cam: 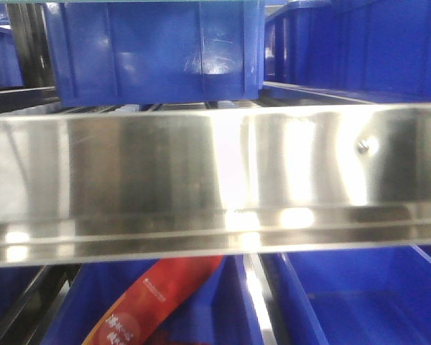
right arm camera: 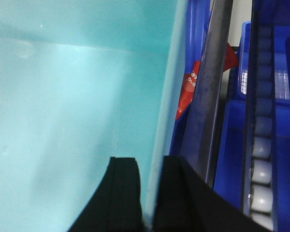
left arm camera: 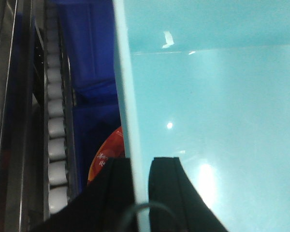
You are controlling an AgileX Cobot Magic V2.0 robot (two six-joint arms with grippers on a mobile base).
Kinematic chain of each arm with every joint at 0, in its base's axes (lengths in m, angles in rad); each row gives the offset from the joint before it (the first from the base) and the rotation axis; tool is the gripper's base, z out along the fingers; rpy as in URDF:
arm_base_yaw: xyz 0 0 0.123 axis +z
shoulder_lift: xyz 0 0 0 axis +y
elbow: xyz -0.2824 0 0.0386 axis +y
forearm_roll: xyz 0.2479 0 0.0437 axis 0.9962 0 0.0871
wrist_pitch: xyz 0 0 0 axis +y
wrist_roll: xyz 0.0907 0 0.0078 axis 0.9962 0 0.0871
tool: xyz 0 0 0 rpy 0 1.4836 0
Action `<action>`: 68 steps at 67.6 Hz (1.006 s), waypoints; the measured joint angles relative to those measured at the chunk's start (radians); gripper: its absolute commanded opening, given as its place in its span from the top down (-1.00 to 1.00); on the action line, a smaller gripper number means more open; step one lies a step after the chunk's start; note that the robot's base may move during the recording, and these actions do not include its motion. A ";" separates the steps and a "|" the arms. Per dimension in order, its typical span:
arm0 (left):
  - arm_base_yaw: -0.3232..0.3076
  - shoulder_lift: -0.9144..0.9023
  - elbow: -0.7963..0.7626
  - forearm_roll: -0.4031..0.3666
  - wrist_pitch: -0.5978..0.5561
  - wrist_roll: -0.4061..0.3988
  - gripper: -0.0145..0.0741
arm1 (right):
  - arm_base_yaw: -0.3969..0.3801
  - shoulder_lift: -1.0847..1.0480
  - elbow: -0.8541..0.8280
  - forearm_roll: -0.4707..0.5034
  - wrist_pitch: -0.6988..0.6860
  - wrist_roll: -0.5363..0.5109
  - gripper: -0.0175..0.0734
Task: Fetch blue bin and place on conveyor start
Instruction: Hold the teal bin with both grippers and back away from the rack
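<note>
The blue bin (left arm camera: 212, 111) is a pale turquoise tub whose smooth inside fills most of both wrist views. In the left wrist view my left gripper (left arm camera: 140, 162) is shut on the bin's left wall (left arm camera: 128, 106), one black finger outside and one inside. In the right wrist view my right gripper (right arm camera: 149, 162) is shut on the blue bin (right arm camera: 72, 106) at its right wall (right arm camera: 166, 106) in the same way. The conveyor start is out of view. The front view shows neither gripper.
A shiny steel rack front (cam: 215, 180) crosses the front view close up. Dark blue crates (cam: 154, 50) sit above it and more (cam: 359, 295) below, one holding a red packet (cam: 158, 302). White rollers (left arm camera: 55, 140) run left of the bin, grey rollers (right arm camera: 261, 164) right.
</note>
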 measured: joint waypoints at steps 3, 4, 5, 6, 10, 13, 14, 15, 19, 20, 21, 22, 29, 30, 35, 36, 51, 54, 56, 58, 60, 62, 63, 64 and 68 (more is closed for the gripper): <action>0.000 0.000 0.000 0.002 0.000 0.000 0.92 | 0.000 0.000 0.000 0.000 -0.002 0.000 0.95; 0.000 0.000 0.000 0.002 0.000 0.000 0.92 | 0.000 0.000 0.000 0.000 -0.002 0.000 0.95; 0.000 0.000 0.000 0.002 0.000 0.000 0.92 | 0.000 0.000 0.000 0.000 -0.002 0.000 0.95; 0.000 0.000 0.000 0.002 0.000 0.000 0.92 | 0.000 0.000 0.000 0.000 -0.002 0.000 0.95; 0.000 0.000 0.000 0.004 0.000 0.000 0.92 | 0.000 0.000 0.000 0.000 -0.004 0.000 0.95; 0.000 0.000 0.000 0.004 0.000 0.000 0.92 | 0.000 0.000 0.000 0.000 -0.004 0.000 0.95; 0.000 0.000 0.000 0.004 0.000 0.000 0.92 | 0.000 0.000 0.000 0.000 -0.004 0.000 0.95; 0.000 0.000 0.000 0.004 0.000 0.000 0.92 | 0.000 0.000 0.000 0.000 -0.004 0.000 0.95; 0.000 0.000 0.000 0.004 0.000 0.000 0.92 | 0.000 0.000 0.000 0.000 -0.004 0.000 0.95; 0.000 0.000 0.000 0.004 0.000 0.000 0.92 | 0.000 0.000 0.000 0.000 -0.005 0.000 0.95; 0.000 0.000 0.000 0.004 0.000 0.000 0.92 | 0.000 0.000 0.000 0.000 -0.005 0.000 0.95; 0.000 0.000 0.000 0.004 0.000 0.000 0.92 | 0.000 0.000 0.000 0.000 -0.005 -0.002 0.95; 0.000 0.000 0.000 0.004 0.000 0.000 0.92 | 0.000 0.000 0.000 0.000 -0.006 -0.002 0.95; 0.000 0.000 0.000 0.004 0.000 0.000 0.92 | 0.000 0.000 0.000 0.000 -0.006 -0.002 0.95; 0.000 0.000 0.000 0.004 0.000 0.000 0.92 | 0.000 0.000 0.000 0.000 -0.007 -0.002 0.95; 0.000 0.000 0.000 0.004 0.000 0.000 0.92 | 0.000 0.000 0.000 0.000 -0.007 -0.002 0.95; 0.000 0.000 0.000 0.004 0.000 0.000 0.92 | 0.000 0.000 0.000 0.000 -0.007 -0.002 0.95; 0.000 0.000 0.000 0.004 0.000 0.000 0.92 | 0.000 0.000 0.000 0.000 -0.007 -0.002 0.95; 0.000 0.000 0.000 0.004 0.000 0.000 0.92 | 0.000 0.000 0.000 0.000 -0.007 -0.002 0.95; 0.000 0.000 0.000 0.004 0.000 0.000 0.92 | 0.000 0.000 0.000 0.000 -0.007 -0.002 0.95; 0.000 0.000 0.000 0.004 0.000 0.000 0.92 | 0.000 0.000 0.000 0.000 -0.007 -0.002 0.95; 0.000 0.000 0.000 0.004 0.000 0.000 0.92 | 0.000 0.000 0.000 0.000 -0.007 -0.002 0.95; 0.000 0.000 0.000 0.004 0.000 0.000 0.92 | 0.000 0.000 0.000 0.000 -0.007 -0.002 0.95; 0.000 0.000 0.000 0.004 0.000 0.000 0.92 | 0.000 0.000 0.000 0.000 -0.007 -0.002 0.95; 0.000 0.000 0.000 0.004 0.000 0.000 0.92 | 0.000 0.000 0.000 0.000 -0.007 -0.002 0.95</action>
